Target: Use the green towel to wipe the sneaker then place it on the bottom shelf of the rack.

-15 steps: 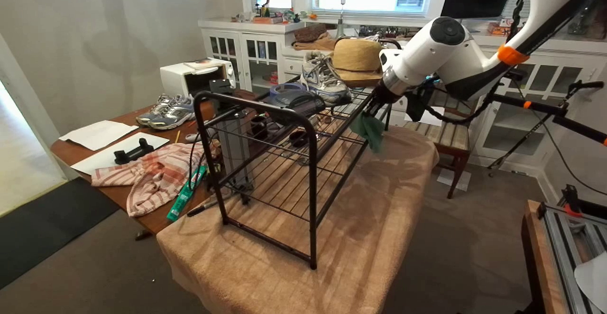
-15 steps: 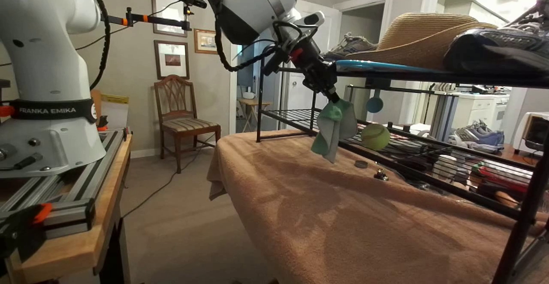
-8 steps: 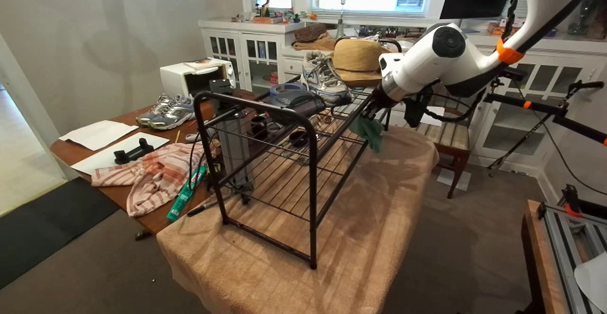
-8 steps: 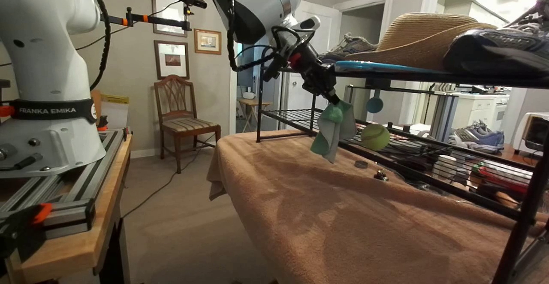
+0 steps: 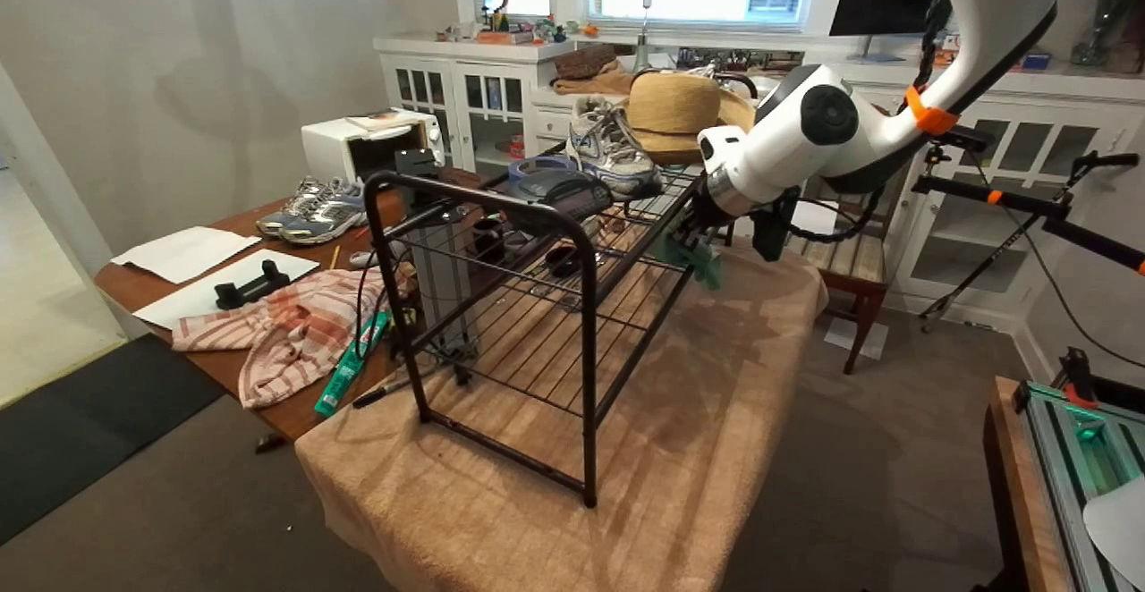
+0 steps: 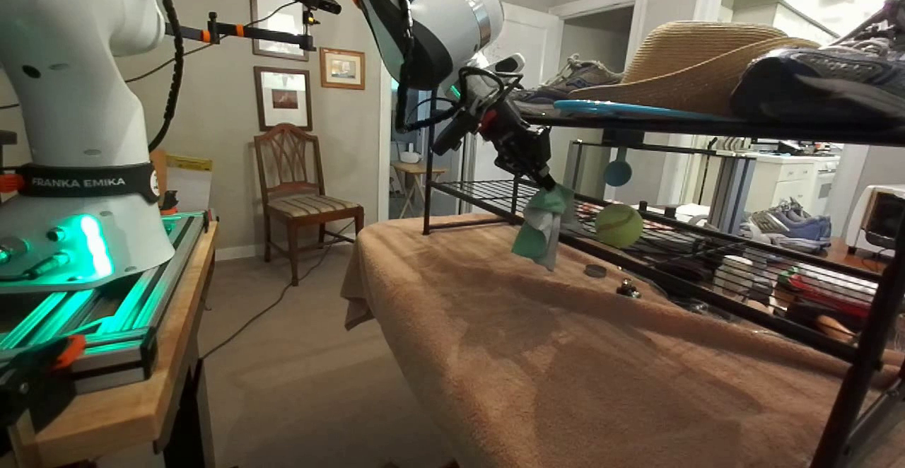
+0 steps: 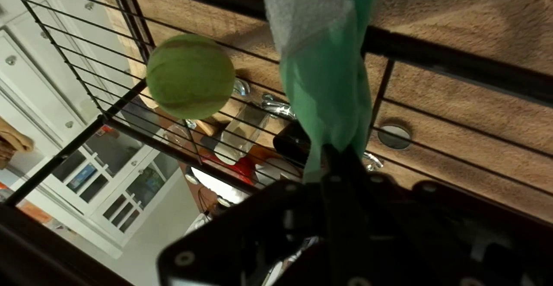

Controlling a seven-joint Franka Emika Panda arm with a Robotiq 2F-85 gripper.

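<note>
My gripper [image 7: 341, 150] is shut on the green towel [image 7: 328, 83], which hangs from the fingertips with its grey side partly showing. In both exterior views the gripper [image 5: 691, 227] [image 6: 549, 184] and the towel [image 5: 696, 261] [image 6: 541, 227] are at the rack's long side, by the bottom shelf rail [image 6: 707, 295]. A white and grey sneaker [image 5: 615, 154] stands on top of the black wire rack [image 5: 590, 377]; it looks dark in an exterior view [image 6: 813, 86]. Another sneaker [image 6: 576, 78] is on top beyond the hat.
A straw hat [image 5: 675, 114] and a blue disc [image 6: 622, 107] are on the rack top, with a desk phone [image 5: 559, 191]. A tennis ball [image 6: 619, 226] is by the bottom shelf. More sneakers [image 5: 318, 212] stand on the wooden table. A brown cloth [image 6: 495, 326] lies under the rack.
The gripper has moved a little lower with the towel, and the towel now hangs more bunched. The arm's upper links have swung and lowered. A green light has come on at the base.
</note>
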